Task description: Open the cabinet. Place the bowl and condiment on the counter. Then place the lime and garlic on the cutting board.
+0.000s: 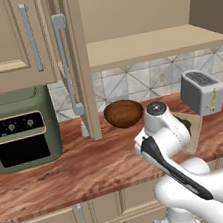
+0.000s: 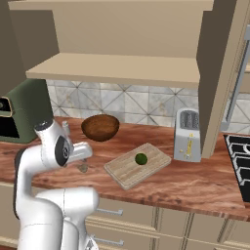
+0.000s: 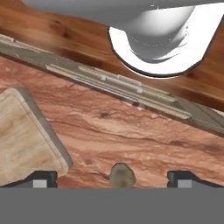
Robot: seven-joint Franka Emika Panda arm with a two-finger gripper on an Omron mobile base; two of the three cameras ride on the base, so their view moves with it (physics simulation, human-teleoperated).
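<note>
The cabinet (image 1: 149, 47) stands open, both doors swung wide and its shelf (image 2: 117, 68) bare. On the counter (image 1: 81, 168) sits the dark brown bowl (image 1: 124, 113) (image 2: 100, 127). A pale sliver by the left door's foot looks like the condiment (image 1: 84, 129). The lime (image 2: 141, 158) lies on the cutting board (image 2: 127, 171) (image 3: 26, 140). The garlic (image 3: 122, 175) (image 2: 83, 167) rests on the counter, left of the board. My gripper (image 3: 113, 179) (image 2: 84, 159) hangs just over it, open, one finger on each side of the lump.
A grey toaster (image 2: 188, 134) (image 1: 200, 91) stands behind the board's right end. A green countertop oven (image 1: 20, 127) fills the left of the counter. Stove grates (image 2: 239, 156) lie far right. The open door (image 1: 73, 63) juts out over the counter.
</note>
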